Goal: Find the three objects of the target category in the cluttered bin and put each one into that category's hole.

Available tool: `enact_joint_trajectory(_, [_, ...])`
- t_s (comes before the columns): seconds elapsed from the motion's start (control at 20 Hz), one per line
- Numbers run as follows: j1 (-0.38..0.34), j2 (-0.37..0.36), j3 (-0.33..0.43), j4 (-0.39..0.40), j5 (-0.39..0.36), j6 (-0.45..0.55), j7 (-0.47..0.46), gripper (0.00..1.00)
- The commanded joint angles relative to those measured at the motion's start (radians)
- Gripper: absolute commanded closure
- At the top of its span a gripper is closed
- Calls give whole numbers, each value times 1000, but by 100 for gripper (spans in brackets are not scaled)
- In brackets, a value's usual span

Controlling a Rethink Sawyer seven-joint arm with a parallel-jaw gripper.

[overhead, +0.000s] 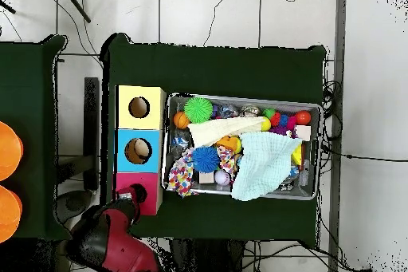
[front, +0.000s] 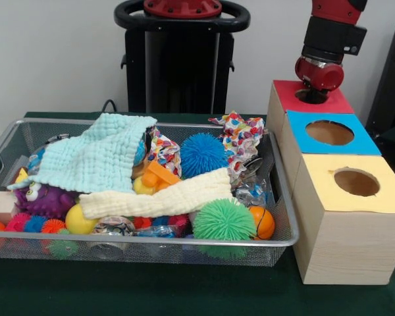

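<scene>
The wire mesh bin [front: 284, 238] holds a jumble of toys and cloths; it also shows in the overhead view [overhead: 312, 106]. No striped orange or plain tan-orange soft animal toy shows in it; cloths cover much of the pile. The red-topped box [front: 289, 94] stands farthest back in the row of boxes. My gripper [front: 313, 96] reaches down into its round hole [front: 301, 97], so its tip is hidden. In the overhead view the gripper [overhead: 134, 195] sits over the red top [overhead: 126, 181].
A blue-topped box [front: 365, 141] and a yellow-topped box [front: 392, 196] stand in front of the red one. The bin holds a mint cloth [front: 95, 158], a cream cloth [front: 158, 199], blue [front: 203, 154] and green [front: 222, 220] puff balls, and a basketball-patterned ball [front: 263, 222].
</scene>
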Motion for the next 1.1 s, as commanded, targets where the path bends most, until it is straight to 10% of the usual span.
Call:
enact_joint_trajectory(0.05, [-4, -6, 13, 3, 67, 79, 225, 100])
enact_joint_trajectory(0.75, [96, -15, -76, -21, 149, 178, 138, 100])
enact_joint_trajectory(0.8, [116, -5, -94, -31, 158, 189, 136, 0])
enact_joint_trajectory(1.1, [74, -24, -73, -18, 123, 155, 165, 0])
